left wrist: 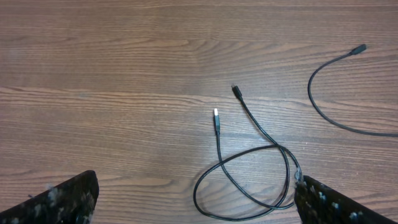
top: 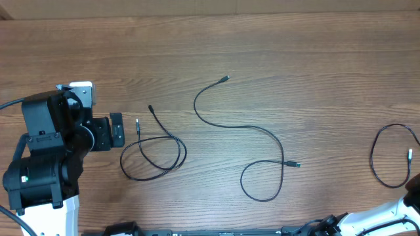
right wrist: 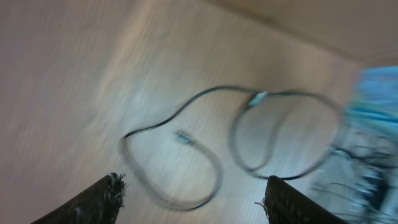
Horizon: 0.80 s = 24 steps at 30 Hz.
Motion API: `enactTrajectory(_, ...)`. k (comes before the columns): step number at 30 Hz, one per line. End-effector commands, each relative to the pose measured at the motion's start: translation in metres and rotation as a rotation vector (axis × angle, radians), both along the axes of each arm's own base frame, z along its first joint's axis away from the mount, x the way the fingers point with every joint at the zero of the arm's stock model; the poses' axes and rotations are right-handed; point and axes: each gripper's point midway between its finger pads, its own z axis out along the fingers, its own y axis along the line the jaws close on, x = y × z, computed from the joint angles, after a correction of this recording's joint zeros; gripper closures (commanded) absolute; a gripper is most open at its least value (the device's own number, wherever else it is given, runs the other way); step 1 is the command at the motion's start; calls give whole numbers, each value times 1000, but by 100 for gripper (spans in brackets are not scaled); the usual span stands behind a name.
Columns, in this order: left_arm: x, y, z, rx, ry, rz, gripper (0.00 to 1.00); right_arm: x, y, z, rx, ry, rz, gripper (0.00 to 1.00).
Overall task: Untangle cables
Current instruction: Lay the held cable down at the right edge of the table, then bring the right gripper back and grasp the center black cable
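L gripper [left wrist: 196, 182] wide open, holds nothing, above wood table [top: 262, 46]. Under it: black cable [left wrist: 278, 146] curled in loop, crosses over itself, silver plug [left wrist: 216, 116] lies free. Mid cable [top: 239, 126] well apart, long + wavy. R gripper [right wrist: 193, 186] wide open too (pic v. blurry), near third cable [top: 372, 156] by right edge.

1. The right wrist view is motion-blurred: the right cable [right wrist: 217, 90] smears into soft loops, plugs indistinct (a blue patch [right wrist: 379, 93] at the edge is unreadable).
2. Overhead, that cable meets the right edge, and the right arm [top: 380, 216] is cropped at the bottom corner.
3. The middle cable [left wrist: 310, 87] runs off the left wrist view's right side.
4. The left tool [left wrist: 196, 180] shows only finger stubs; one covers part of the left cable [left wrist: 219, 146].
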Motion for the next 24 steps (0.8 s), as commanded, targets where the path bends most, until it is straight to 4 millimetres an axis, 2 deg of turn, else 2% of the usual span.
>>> enactTrajectory(1,1,2,2,-6,-6,21,0,43,37,1,146,-183,201,28)
enactTrajectory(4,1,2,2,-5,-7,21,0,60,60,2,194,-211,290,24)
enactTrajectory(7,1,2,2,-5,-7,21,0,73,75,0,207,-202,338,23)
enactTrajectory(11,1,2,2,-5,-6,21,0,94,109,-14,251,-158,461,22)
enactTrajectory(12,1,2,2,-5,-6,21,0,102,127,-24,283,-132,505,22)
enactTrajectory(17,1,2,2,-5,-6,21,0,124,190,-62,370,-33,698,22)
enactTrajectory(18,1,2,2,-6,-6,21,0,131,216,-74,389,0,788,21)
enactTrajectory(22,1,2,2,-5,-6,21,0,141,261,-90,407,44,927,21)
enactTrajectory(24,1,2,2,-5,-6,21,0,147,291,-100,411,65,1007,19)
